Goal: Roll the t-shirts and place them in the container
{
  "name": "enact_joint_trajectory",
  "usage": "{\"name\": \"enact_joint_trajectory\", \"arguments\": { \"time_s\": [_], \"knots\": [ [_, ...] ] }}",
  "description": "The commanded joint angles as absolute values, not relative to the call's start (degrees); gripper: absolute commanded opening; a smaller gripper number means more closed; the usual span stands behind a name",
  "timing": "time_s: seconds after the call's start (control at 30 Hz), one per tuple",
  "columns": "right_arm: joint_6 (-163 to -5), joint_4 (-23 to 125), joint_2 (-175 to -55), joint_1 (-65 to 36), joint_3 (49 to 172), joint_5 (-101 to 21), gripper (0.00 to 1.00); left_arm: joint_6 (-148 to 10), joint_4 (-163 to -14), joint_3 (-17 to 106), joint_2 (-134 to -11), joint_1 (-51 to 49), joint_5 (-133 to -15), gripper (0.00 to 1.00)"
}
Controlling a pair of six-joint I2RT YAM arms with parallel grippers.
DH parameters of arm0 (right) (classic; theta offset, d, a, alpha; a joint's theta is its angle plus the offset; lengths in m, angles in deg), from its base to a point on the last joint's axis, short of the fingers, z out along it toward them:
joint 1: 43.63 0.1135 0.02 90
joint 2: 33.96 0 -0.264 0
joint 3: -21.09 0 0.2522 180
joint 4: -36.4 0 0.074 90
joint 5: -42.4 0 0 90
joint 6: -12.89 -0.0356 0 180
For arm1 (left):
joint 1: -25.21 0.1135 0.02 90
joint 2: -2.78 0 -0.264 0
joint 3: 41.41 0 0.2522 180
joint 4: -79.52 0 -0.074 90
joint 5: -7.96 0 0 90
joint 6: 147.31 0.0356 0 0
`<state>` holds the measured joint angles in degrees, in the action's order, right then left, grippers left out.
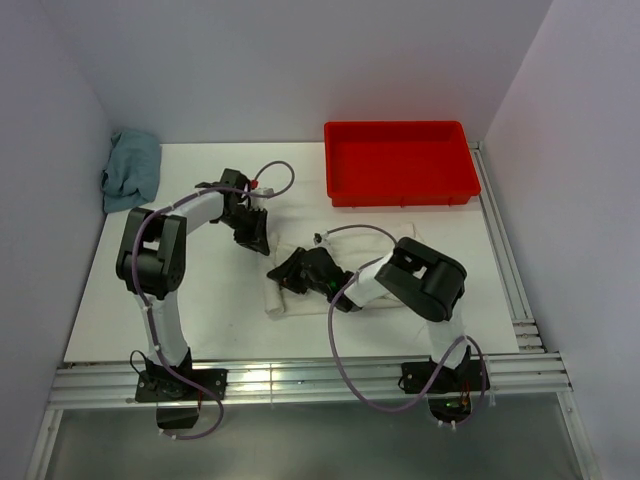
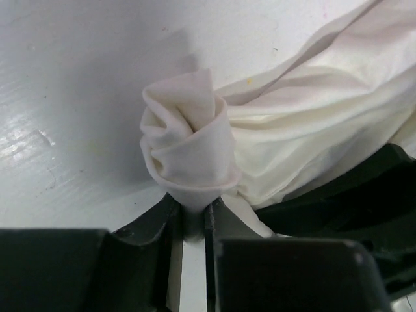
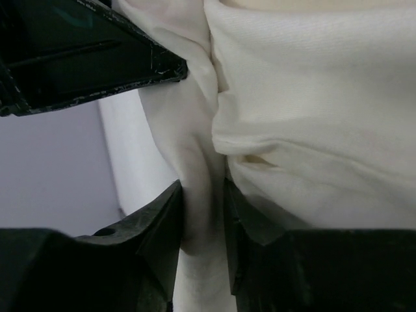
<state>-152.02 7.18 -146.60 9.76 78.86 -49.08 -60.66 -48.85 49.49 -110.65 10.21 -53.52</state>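
Item: cream-white cotton t-shirt [image 1: 295, 303], thin and wrinkled, lying mid-way across the white counter [image 1: 230, 325] between the two arms.
Left gripper [image 2: 193, 218]: jaws pressed on the base of a small coiled end of the shirt, which stands up as a tight spiral.
Right gripper [image 3: 203, 201]: a vertical fold of the same shirt fills the gap between the jaws. It looks like a pinch, though this close view does not show how firm.
Done: one end wound into a short coil.
Left: most of the cloth lies spread flat, so I judge the roll early. Only this one shirt is seen.
Edges: rectangular red plastic tray [image 1: 400, 196] sits just behind the shirt's far side. A crumpled teal cloth [image 1: 132, 170] lies in the back left corner, well apart.
Room: bare counter lies left of and in front of the shirt. The two grippers are near each other, so that is the tight spot.
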Motion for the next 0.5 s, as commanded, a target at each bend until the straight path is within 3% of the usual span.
{"name": "enact_joint_trajectory", "arguments": {
  "time_s": [0.0, 0.17, 0.47],
  "knots": [
    [-145.9, 21.3, -142.0, 12.4, 82.2, -53.8, 0.40, -61.8, -49.1, 52.4, -112.0, 9.2, -62.8, 0.09],
    [-141.7, 38.1, -138.9, 16.1, 88.0, -62.6, 0.43, -62.4, -47.3, 53.8, -112.2, 7.8, -66.3, 0.08],
    [-134.9, 70.9, -141.5, 22.9, 110.4, -82.4, 0.45, -62.0, -43.4, 57.5, -112.9, 5.5, -68.9, 0.08]
  ]
}}
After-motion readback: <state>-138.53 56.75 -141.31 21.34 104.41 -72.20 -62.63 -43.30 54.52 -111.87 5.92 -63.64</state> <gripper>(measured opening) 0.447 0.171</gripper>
